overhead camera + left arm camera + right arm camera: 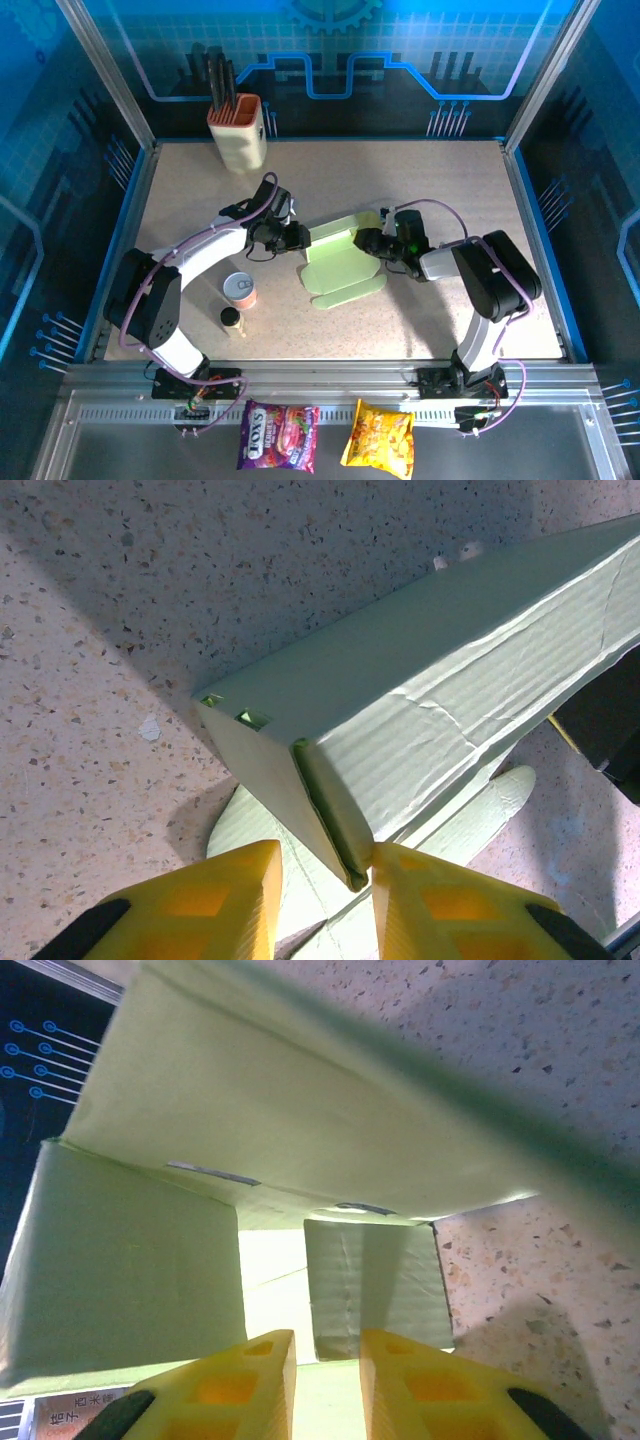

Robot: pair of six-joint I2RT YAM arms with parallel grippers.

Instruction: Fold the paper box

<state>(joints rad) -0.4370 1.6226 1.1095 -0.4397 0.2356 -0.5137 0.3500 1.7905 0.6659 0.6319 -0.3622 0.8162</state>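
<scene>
Fingers (440, 910) of your left gripper (326, 895) stand a little apart. A doubled corner edge of the paper box (450, 710) dips between them and lies against one pad, but you cannot tell whether they pinch it. Your right gripper (327, 1380) has its fingers (225, 1385) narrowly apart just below a small flap (372, 1285), and a grip there cannot be made out either.

From above, the box sits mid-table between the two grippers, one at its left edge and one at its right. It is pale green creased cardboard, partly raised, with round-ended flaps lying flat on the speckled table (450, 190).

A utensil holder (238, 135) stands far left. A can (240, 290) and a small bottle (232, 322) stand near left, beside your left arm. Two snack bags (278, 437) lie on the near ledge.
</scene>
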